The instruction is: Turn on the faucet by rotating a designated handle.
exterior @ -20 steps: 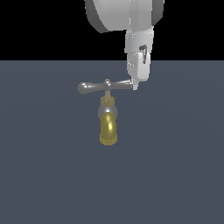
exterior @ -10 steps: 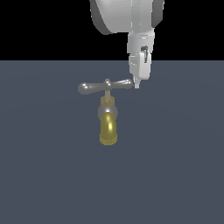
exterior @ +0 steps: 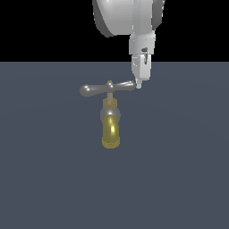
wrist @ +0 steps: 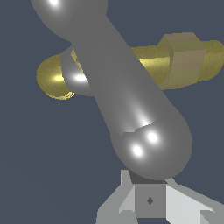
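The faucet (exterior: 110,129) has a yellow-brass curved spout and a brass stem, standing on the dark grey surface. The handle (exterior: 96,89) is a glossy grey crossbar on top, lying nearly level with a small brass nub at its centre. My gripper (exterior: 138,85) points down with its fingers together, its tip against the handle's end on the exterior view's right. In the wrist view the handle (wrist: 127,100) fills the frame, its bulbous end just ahead of the gripper (wrist: 149,201). The brass spout (wrist: 52,81) lies behind the handle. The gripper grasps nothing.
The dark grey floor (exterior: 179,179) spreads flat around the faucet. The white arm body (exterior: 125,18) hangs above and behind the handle. Nothing else shows.
The arm has shifted slightly toward the exterior view's left at the top. The gripper tip stays at the handle's end, which has edged a little up and inward.
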{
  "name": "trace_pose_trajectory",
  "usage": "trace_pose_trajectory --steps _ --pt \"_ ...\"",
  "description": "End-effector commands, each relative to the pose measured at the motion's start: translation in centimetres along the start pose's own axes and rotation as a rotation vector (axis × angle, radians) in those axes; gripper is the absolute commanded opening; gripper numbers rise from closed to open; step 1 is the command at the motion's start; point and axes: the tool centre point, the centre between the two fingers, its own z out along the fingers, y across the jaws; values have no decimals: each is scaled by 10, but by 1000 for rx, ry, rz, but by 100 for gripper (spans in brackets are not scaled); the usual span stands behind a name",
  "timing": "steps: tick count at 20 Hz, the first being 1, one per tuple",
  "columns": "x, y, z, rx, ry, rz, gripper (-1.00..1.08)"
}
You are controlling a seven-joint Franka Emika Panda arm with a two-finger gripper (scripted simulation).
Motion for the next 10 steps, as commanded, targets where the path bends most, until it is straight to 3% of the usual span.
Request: trace_pose_trajectory --steps 1,10 --pt "27 11 -1 -6 8 -31 -100" --pt "47 36 -2 -9 9 -35 -100"
